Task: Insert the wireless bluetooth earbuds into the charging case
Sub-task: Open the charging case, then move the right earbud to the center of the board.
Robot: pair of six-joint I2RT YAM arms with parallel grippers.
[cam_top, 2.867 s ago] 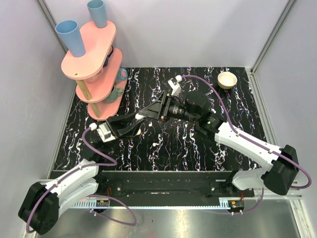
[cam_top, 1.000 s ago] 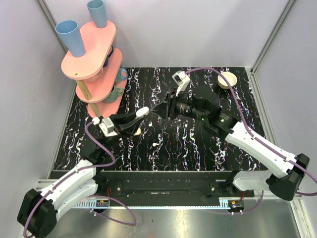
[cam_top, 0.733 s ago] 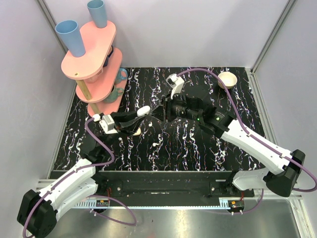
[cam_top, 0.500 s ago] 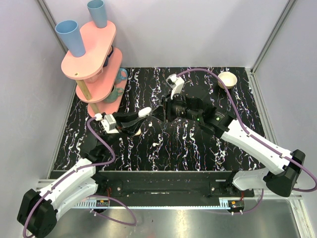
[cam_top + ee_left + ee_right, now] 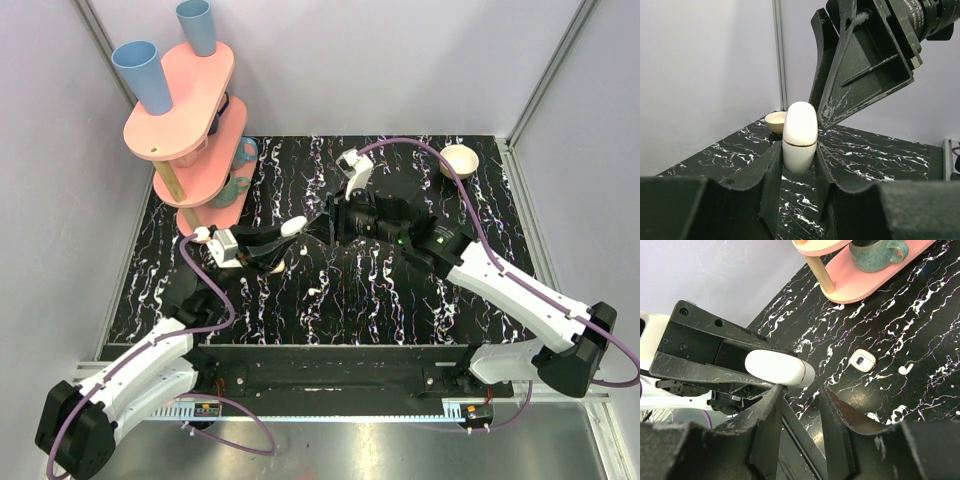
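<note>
1. Left fingers [image 5: 769,167] are clamped on the charging case [image 5: 799,131]. One finger is on each flat side, and the case is raised off the tabletop [image 5: 380,300].
2. The case is white with a thin gold seam and its lid is down. Its rounded end projects past the left fingertips toward the right arm.
3. A white rounded piece with a dark centre [image 5: 862,360] lies on the tabletop clear of the left fingers' tips.
4. One earbud [image 5: 904,368] lies on the tabletop just beside that piece. It is nearer the arm bases than either pair of fingers and touches neither pair. It is not in the case.
5. Right fingers [image 5: 769,412] are spread apart and hold nothing. Their tips are just beside the case's projecting end; contact cannot be determined.
6. A cream bowl [image 5: 459,160] sits well apart from the right fingers, at the far right.
</note>
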